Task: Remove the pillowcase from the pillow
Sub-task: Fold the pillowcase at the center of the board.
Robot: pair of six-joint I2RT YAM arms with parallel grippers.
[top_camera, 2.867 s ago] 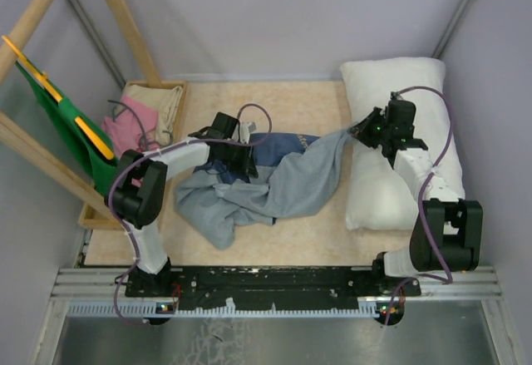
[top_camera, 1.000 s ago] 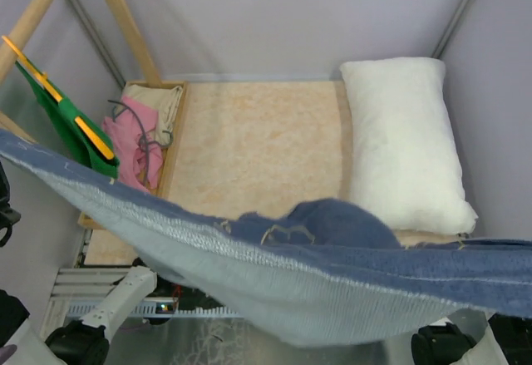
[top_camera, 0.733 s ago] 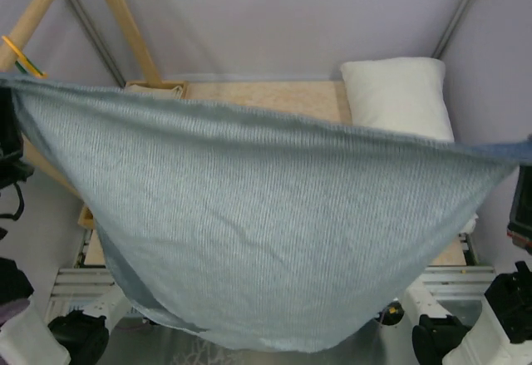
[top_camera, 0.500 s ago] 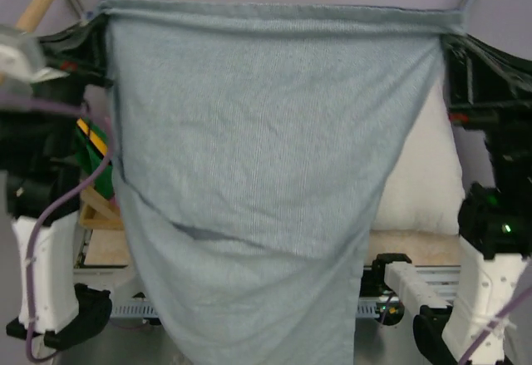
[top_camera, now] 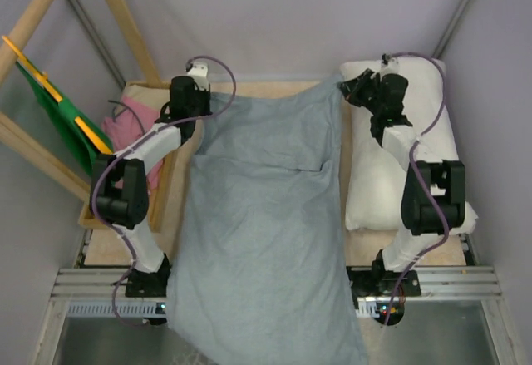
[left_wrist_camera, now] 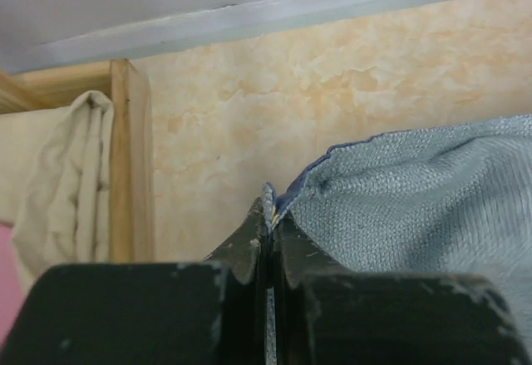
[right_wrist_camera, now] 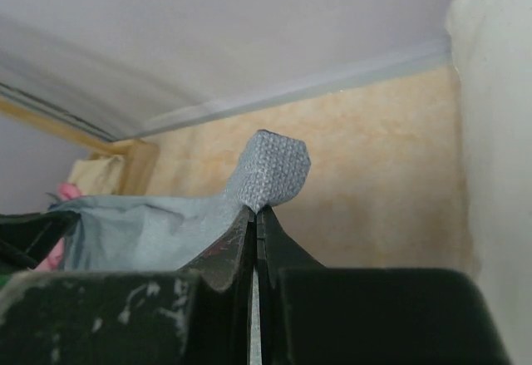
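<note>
Pillowcase (top_camera: 266,215) lies spread down the bench (top_camera: 266,89) middle, beside the bare pillow (top_camera: 366,190) at the right edge. Left gripper (left_wrist_camera: 268,215) and right gripper (right_wrist_camera: 255,215) clamp its far corners (removal looks done); next, draw it back onto the table, still holding both.

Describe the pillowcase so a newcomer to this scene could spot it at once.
On the beige table, between the wooden tray at left and the white pillow at right, the pillowcase is the blue-grey fabric spread flat, hanging over the near edge. Only it has its far corners pinched by the left gripper and right gripper.
</note>
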